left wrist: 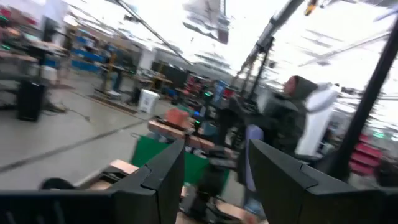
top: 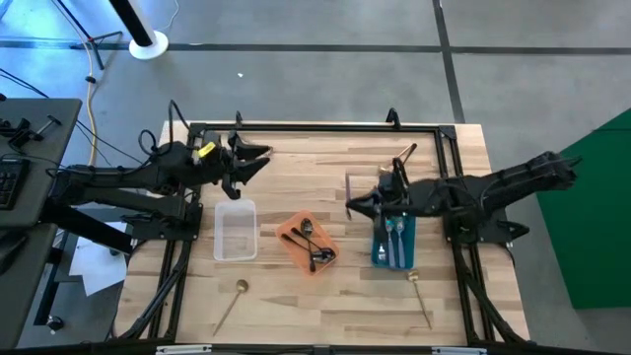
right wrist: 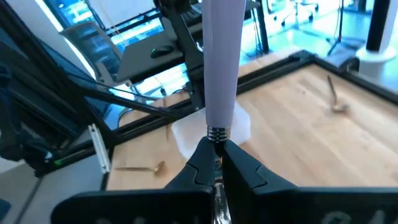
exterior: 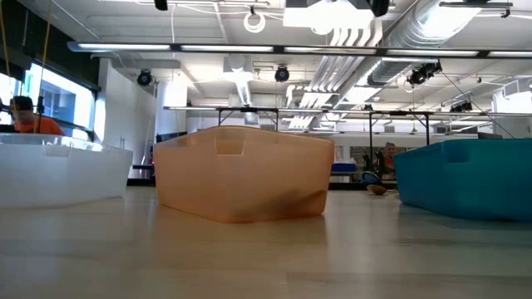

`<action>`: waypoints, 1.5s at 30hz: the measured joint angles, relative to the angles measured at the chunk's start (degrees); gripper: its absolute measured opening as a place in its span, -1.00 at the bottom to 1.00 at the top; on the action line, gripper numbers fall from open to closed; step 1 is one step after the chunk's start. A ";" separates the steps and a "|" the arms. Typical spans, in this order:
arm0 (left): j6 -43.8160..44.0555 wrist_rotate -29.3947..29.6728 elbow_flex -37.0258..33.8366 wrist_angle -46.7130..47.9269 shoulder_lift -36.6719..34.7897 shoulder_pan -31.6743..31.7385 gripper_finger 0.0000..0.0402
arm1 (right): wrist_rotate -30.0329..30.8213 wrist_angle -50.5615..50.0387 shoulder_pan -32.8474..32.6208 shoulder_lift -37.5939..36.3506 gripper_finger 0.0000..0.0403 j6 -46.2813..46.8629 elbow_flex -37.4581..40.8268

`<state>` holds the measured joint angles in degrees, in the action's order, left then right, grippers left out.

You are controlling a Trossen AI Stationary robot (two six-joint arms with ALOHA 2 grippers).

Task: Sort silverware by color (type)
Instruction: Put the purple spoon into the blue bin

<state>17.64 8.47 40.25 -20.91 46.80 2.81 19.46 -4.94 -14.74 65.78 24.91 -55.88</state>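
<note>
The right gripper (right wrist: 216,163) is closed on a lilac-handled spoon (right wrist: 222,56), holding it high up, to the left of the blue tray (top: 381,247), which holds more spoons. The left gripper (top: 258,158) waits with fingers apart and empty, beyond the clear tray (top: 236,232). Dark spoons (top: 314,242) lie in the orange tray (top: 293,233), between both claws. Four gold spoons (top: 229,302) lie on the table (top: 325,158).

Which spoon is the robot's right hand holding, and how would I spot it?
Find the blue tray on the table's right side. High up and to the left of it the right hand is shut on a spoon with a lilac handle. It is the only spoon lifted off the table.
</note>
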 joint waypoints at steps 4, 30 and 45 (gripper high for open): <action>-2.25 -0.79 1.68 0.16 2.97 -3.11 -0.18 | -3.84 0.20 3.76 0.02 -1.00 -5.84 0.00; -15.64 2.54 6.69 8.93 7.90 -7.08 -0.78 | -9.42 6.92 9.13 0.02 -1.00 -18.52 0.00; -13.23 -1.45 6.71 11.52 7.55 -3.72 -1.00 | -9.38 6.90 9.13 0.02 -1.00 -18.54 0.00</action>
<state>4.40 7.02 46.96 -9.40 54.35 -0.91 10.09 1.96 -5.61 65.80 6.37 -55.88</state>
